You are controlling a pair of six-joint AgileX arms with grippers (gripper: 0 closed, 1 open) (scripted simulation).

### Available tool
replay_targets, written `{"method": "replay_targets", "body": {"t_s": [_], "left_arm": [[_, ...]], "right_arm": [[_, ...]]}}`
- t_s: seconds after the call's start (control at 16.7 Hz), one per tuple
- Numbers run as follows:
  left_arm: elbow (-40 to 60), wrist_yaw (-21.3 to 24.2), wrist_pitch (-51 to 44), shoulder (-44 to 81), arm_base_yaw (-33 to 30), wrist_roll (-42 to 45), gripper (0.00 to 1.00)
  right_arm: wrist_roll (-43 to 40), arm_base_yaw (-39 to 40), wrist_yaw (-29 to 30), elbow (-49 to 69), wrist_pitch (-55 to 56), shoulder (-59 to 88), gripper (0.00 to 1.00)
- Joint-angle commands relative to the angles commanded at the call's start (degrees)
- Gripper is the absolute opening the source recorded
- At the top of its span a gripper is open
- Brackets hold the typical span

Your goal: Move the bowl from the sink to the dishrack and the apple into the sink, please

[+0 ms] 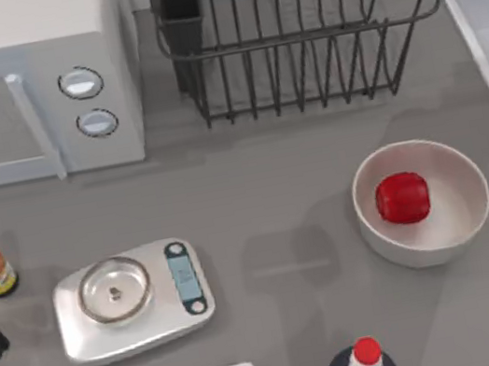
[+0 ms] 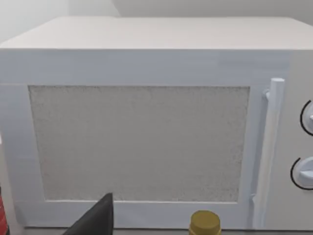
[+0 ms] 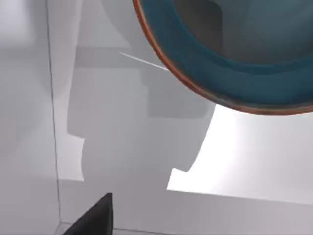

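Right hand is over the sink [image 3: 122, 147], looking down at the bowl [image 3: 254, 73]; one dark fingertip [image 3: 95, 218] shows, so spread or pressed together cannot be told. Bowl sits inside the sink, nothing on it yet. In the top view the sink's rim [image 1: 484, 36] runs along the bench's right edge. Dishrack [image 1: 295, 37] stands at the back edge, bare, black utensil cup [image 1: 181, 9] at its back-left corner. Apple [image 1: 403, 198] lies in the white bowl [image 1: 466, 229] near the right edge, in front of the rack. Left hand is parked at the left edge facing the microwave [image 2: 146, 122]; its fingers' state cannot be told either.

Risks, as I judge them:
- Bowl rim is smooth and curved; a shallow pinch could slip, dropping it back.
- Sink wall is close; a low lift could clip it.
- Rack bars are thin and upright; the bowl could catch and tip.
- Apple is round, may roll in the white bowl when nudged.
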Motion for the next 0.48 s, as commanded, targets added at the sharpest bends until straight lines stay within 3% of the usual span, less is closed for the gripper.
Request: {"method": "replay_targets", "body": {"t_s": [0.24,0.48], "left_arm": [[0.0,0.0,0.0,0.0,0.0,0.0,1.0],[0.0,0.0,0.0,0.0,0.0,0.0,1.0]], "right_arm": [[-1.08,-3.42,1.3,16.14,-2.44,10.2,1.0],[-1.57,-5.44,2.09,24.19,-2.44,14.25,1.0]]}}
